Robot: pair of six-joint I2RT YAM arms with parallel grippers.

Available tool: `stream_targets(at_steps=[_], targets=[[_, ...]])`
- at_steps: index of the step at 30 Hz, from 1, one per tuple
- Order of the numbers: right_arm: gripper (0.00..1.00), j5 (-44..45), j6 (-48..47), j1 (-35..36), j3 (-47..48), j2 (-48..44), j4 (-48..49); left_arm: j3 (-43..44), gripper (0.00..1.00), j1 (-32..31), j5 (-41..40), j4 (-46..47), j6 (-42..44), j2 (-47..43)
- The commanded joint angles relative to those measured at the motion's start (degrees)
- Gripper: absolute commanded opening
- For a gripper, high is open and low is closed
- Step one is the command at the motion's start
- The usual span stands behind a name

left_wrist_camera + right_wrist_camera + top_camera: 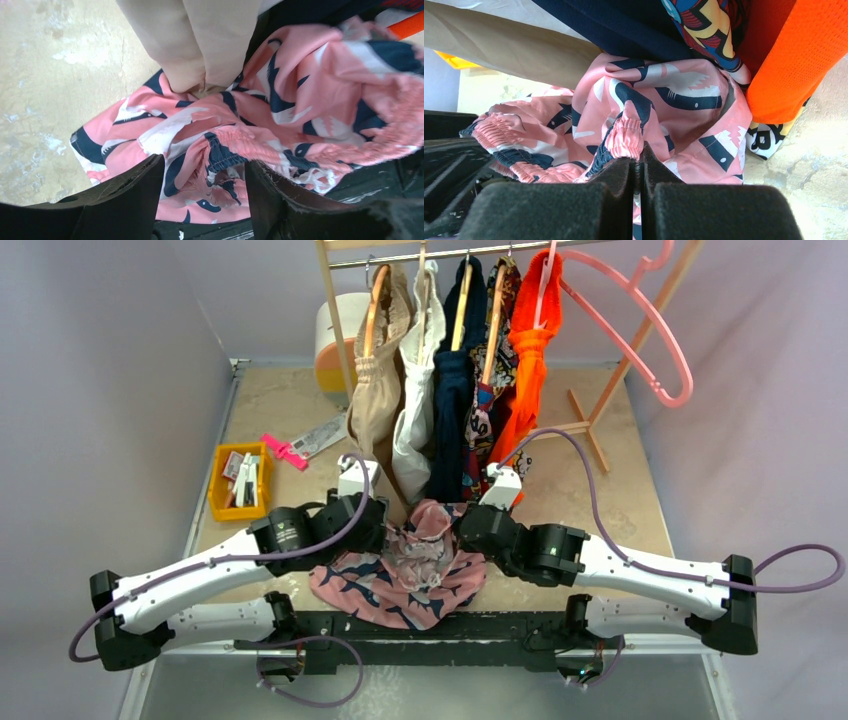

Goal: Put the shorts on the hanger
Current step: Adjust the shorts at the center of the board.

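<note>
As we look down, the shorts (400,580) lie between our arms, the hanger (640,315) well apart behind. At left wrist, the left gripper (202,172) stands parted astride the waistband (227,142); at right wrist, the right gripper (638,162) pinches it.

Plain lavender-grey walls (100,360) enclose a mottled beige surface (290,410); a wooden clothes rack (337,330) stands at the back under even light.

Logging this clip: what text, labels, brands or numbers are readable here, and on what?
No text can be read.
patterned garment: bold black letter-like shapes at its hem, cut off, unreadable.
yellow bin: labels on its contents are too small to read.
shorts: swirl print only, no words.
</note>
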Motion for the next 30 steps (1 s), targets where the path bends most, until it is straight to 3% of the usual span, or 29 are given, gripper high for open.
stream_targets(at_steps=[1, 5, 9, 19, 30], targets=[[0.00, 1.48, 0.24, -0.41, 0.84, -0.99, 0.97, 8.42, 0.60, 0.11, -3.25, -5.42, -0.42, -2.95], [0.00, 1.57, -0.06, -0.73, 0.81, -0.86, 1.26, 12.48, 0.61, 0.11, -2.64, -10.30, -0.80, -5.03], [0.00, 1.56, -0.40, -1.03, 1.03, -0.73, 1.57, 10.88, 0.59, 0.16, 3.63, -11.70, -2.37, -6.52], [0.00, 0.86, -1.07, -2.65, 1.13, 0.06, 1.97, 7.43, 0.47, 0.12, 15.88, -12.47, -2.73, -10.61], [0.00, -2.25, -4.08, -6.24, 1.35, 1.83, 5.96, 2.55, 0.54, 0.11, 19.56, -8.84, -2.65, -12.06]])
